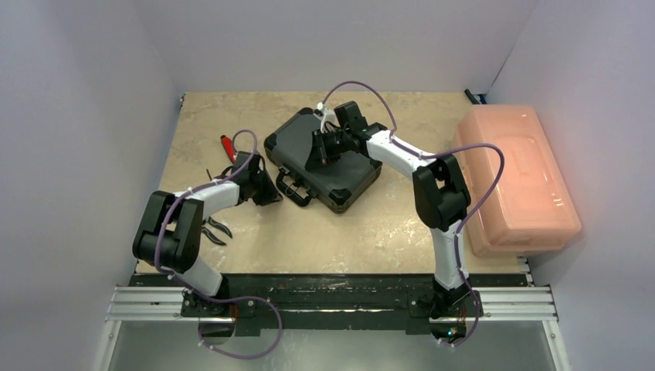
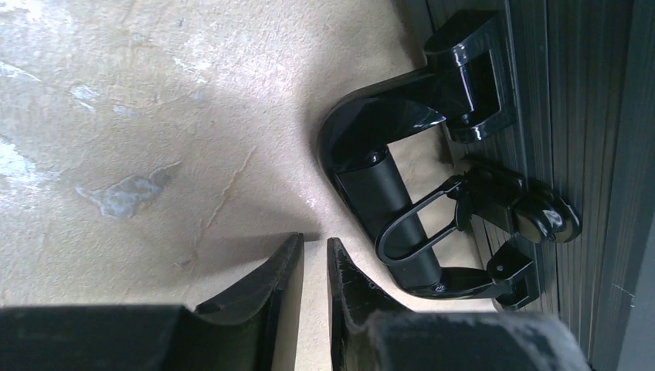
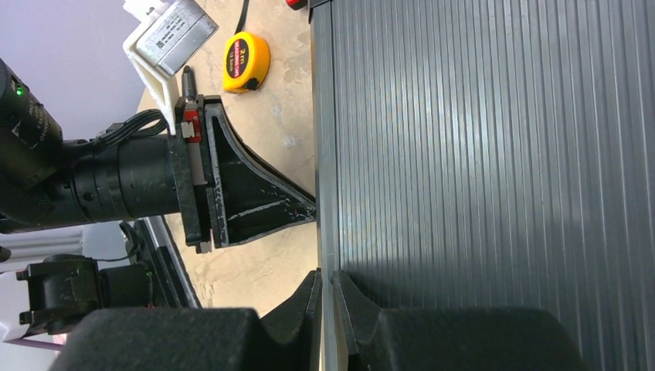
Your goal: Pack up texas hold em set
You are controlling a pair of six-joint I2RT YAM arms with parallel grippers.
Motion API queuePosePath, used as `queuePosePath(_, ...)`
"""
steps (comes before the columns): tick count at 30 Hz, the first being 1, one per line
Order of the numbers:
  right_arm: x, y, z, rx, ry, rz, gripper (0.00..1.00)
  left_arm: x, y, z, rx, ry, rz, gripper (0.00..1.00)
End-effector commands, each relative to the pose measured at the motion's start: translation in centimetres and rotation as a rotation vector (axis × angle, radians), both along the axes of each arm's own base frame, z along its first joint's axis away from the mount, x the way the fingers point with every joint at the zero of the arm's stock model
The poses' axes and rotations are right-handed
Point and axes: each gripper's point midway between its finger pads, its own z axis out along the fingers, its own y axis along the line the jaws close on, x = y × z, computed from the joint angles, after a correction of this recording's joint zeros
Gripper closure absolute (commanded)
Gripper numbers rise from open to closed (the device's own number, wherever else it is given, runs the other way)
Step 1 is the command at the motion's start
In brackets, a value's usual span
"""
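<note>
The black ribbed briefcase (image 1: 332,166) of the texas hold em set lies with its lid down in the middle of the table. Its handle (image 2: 378,193) and a latch (image 2: 514,212) face the left arm. My left gripper (image 2: 315,246) hovers just short of the handle, its jaws nearly together, with only bare table in the thin gap. From the right wrist, its fingers (image 3: 263,202) only seem to touch the case's light rim. My right gripper (image 3: 326,284) is nearly closed over that thin rim (image 3: 324,154) at the edge of the ribbed lid (image 3: 494,170). No chips, cards or dice are in view.
A large pink translucent bin (image 1: 517,178) stands at the right side. A red-handled tool (image 1: 229,147) lies left of the case, and dark pliers (image 1: 215,229) lie near the left arm. A yellow tape measure (image 3: 247,62) sits on the table beyond the left gripper. White walls surround the table.
</note>
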Motion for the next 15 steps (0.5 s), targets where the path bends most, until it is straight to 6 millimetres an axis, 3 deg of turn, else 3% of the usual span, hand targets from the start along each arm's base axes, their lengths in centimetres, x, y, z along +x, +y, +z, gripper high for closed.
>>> queuePosePath(1,-2.9,-2.9,-6.3,-0.202,0.128,-0.010,0.85,1.2,-1.0,0.6,-0.055,-0.015,0.000,0.85)
queuePosePath(15,-3.1,-2.9,-6.4,-0.203,0.130,-0.010,0.88,2.1,-2.4,2.1,-0.132,-0.029,-0.013,0.91)
